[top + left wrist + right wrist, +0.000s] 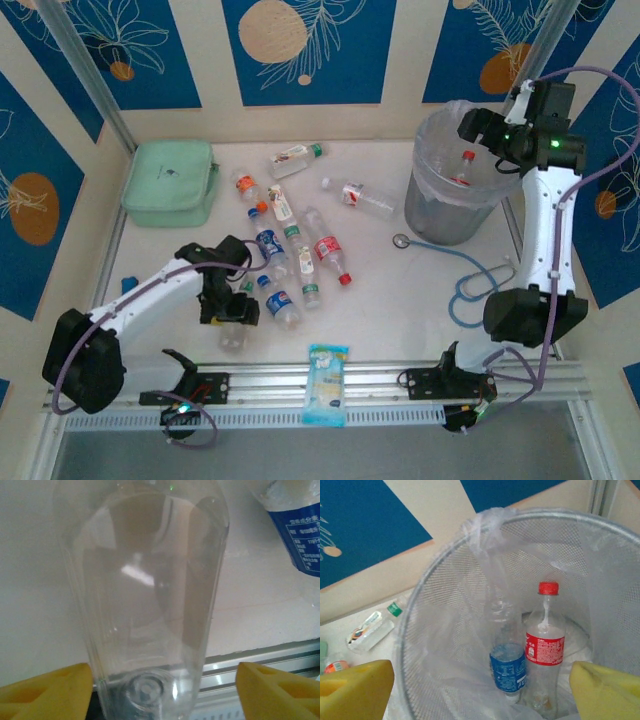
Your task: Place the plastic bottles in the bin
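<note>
Several plastic bottles (290, 250) lie scattered mid-table, plus one with a green cap (296, 155) and one near the bin (366, 198). My left gripper (230, 308) is low at the near left, open around a clear label-less bottle (150, 595). Its yellow left finger (55, 690) is at the bottle's side and the right finger (275, 690) stands apart. A blue-labelled bottle (295, 530) lies beside it. My right gripper (490, 135) hangs open and empty over the grey mesh bin (440, 215). Inside the bin (435, 630) stand a red-labelled bottle (545, 645) and an inverted blue-labelled bottle (507, 665).
A mint-green lidded box (170, 180) sits at the back left. A blue-and-white packet (327, 383) rests on the front aluminium rail (400, 375). A blue-tubed stethoscope (470, 270) lies between the bin and the right arm's base. Walls close in the table at the back and sides.
</note>
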You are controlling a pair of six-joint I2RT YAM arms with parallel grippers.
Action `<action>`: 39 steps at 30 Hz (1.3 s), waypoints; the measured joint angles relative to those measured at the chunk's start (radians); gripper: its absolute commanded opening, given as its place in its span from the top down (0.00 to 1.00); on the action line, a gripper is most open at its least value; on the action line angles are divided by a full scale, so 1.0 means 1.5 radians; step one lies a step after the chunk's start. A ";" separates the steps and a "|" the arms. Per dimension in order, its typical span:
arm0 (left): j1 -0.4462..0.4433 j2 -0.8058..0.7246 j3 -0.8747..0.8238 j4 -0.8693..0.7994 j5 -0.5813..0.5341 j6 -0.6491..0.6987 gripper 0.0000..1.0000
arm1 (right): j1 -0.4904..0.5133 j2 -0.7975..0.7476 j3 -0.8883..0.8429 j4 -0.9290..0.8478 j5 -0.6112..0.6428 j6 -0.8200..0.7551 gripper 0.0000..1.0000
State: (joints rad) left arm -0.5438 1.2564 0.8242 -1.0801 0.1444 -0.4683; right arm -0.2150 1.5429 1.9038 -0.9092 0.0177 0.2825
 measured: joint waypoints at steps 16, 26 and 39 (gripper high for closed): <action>0.000 0.032 0.046 0.016 -0.031 0.000 0.00 | 0.025 -0.181 -0.172 0.091 -0.146 0.079 0.09; -0.008 -0.037 -0.089 0.117 0.008 -0.124 0.02 | 0.031 -0.203 -0.238 0.095 -0.157 0.092 0.09; -0.010 -0.077 -0.095 0.101 0.015 -0.147 0.51 | 0.062 -0.227 -0.262 0.126 -0.197 0.129 0.10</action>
State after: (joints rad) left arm -0.5594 1.1404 0.6811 -0.9283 0.1665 -0.6888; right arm -0.1223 1.2026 1.5105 -0.7200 -0.2775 0.4755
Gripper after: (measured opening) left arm 0.515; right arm 0.904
